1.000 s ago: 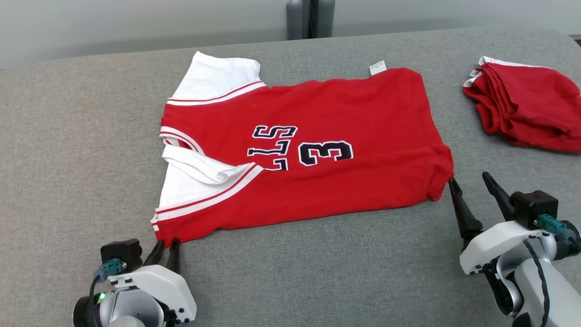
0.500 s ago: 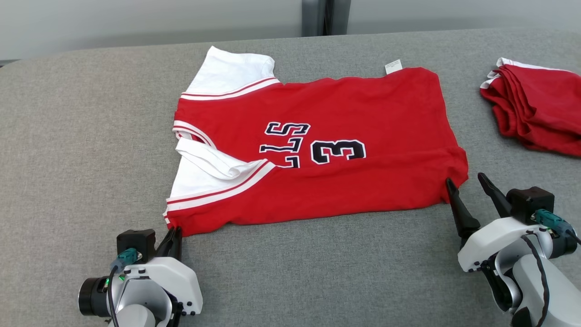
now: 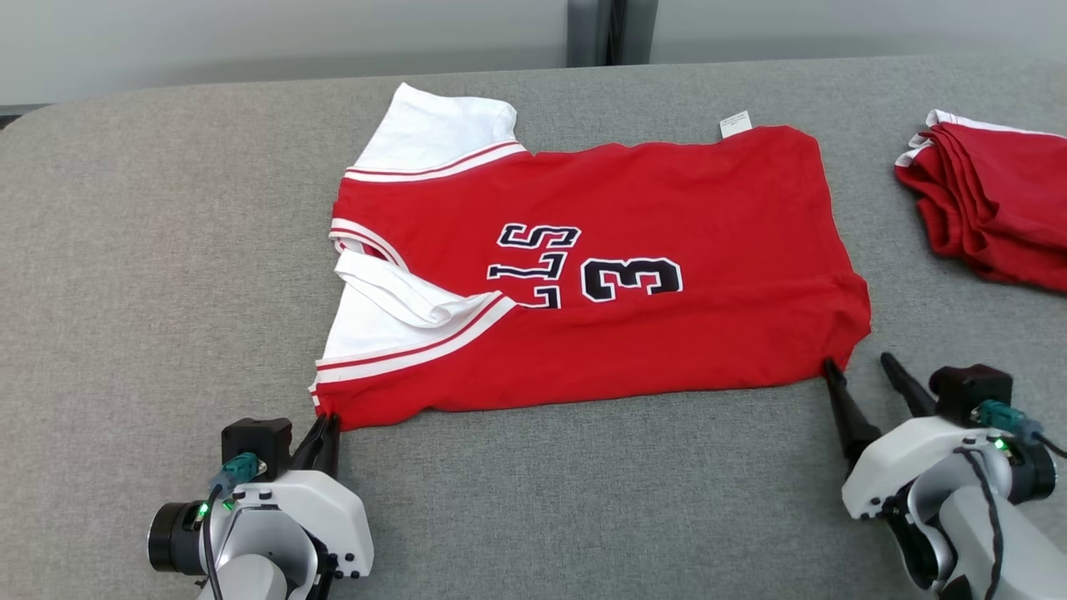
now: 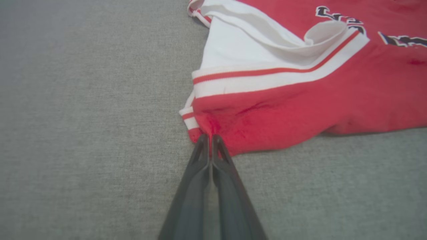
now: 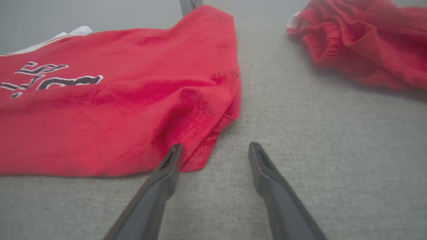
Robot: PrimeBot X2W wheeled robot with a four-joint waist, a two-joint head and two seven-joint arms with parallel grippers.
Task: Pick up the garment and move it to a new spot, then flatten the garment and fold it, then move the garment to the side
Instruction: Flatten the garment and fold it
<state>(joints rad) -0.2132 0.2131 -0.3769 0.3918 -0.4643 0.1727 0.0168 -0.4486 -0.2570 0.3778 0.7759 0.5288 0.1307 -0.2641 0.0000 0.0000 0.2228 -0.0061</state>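
Note:
The garment [image 3: 625, 333] is a red jersey with white sleeves and the dark number 3, spread flat on the grey cloth table [image 3: 167, 250]. My left gripper [image 3: 327, 422] is shut on its near-left corner. In the left wrist view the closed tips [image 4: 209, 137] pinch the puckered red hem of the garment [image 4: 300, 110] beside the striped sleeve band. At the near-right corner my right gripper [image 3: 856, 360] stands open. In the right wrist view its [image 5: 216, 146] left finger touches the garment's [image 5: 100, 126] hem, while the other finger rests over bare table.
A second red garment [image 3: 992, 208] lies bunched in a pile at the far right, also seen in the right wrist view [image 5: 360, 43]. A dark post [image 3: 613, 33] stands behind the table's far edge. Bare grey table [image 3: 583, 500] lies between my grippers.
My left gripper has closed from partly open onto the garment's near-left corner. The head camera has shifted, so the whole scene sits further right. The right gripper stays open at its corner.

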